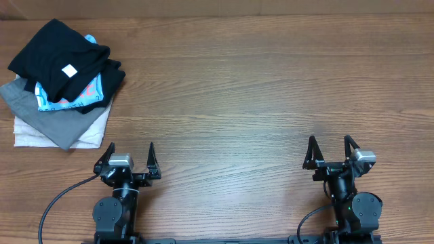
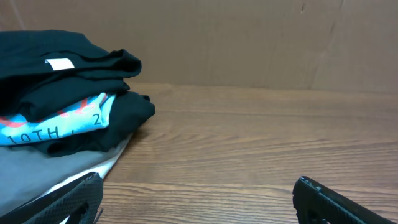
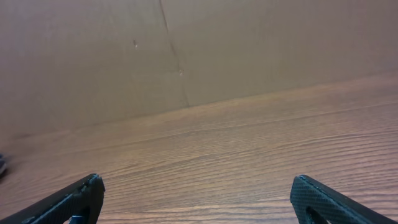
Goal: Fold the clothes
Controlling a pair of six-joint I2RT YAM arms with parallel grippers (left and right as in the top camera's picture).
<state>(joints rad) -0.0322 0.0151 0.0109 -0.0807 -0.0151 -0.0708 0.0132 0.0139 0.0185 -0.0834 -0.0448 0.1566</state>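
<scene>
The clothes, a black T-shirt (image 1: 57, 54) with a small white neck label, lie folded on top of a pile at the table's far left. The left wrist view shows the black T-shirt (image 2: 56, 68) at upper left. My left gripper (image 1: 130, 156) stands open near the front edge, just in front of the pile and apart from it; in its own view the left gripper (image 2: 198, 186) holds nothing. My right gripper (image 1: 331, 149) is open at the front right, far from the pile, and the right gripper (image 3: 196, 186) has only bare wood between its fingers.
Under the black shirt lie a light blue T-shirt with lettering (image 1: 68, 102), a grey garment (image 1: 41, 115) and a white one (image 1: 30, 135). A brown cardboard wall (image 3: 186, 50) backs the wooden table (image 1: 258, 88).
</scene>
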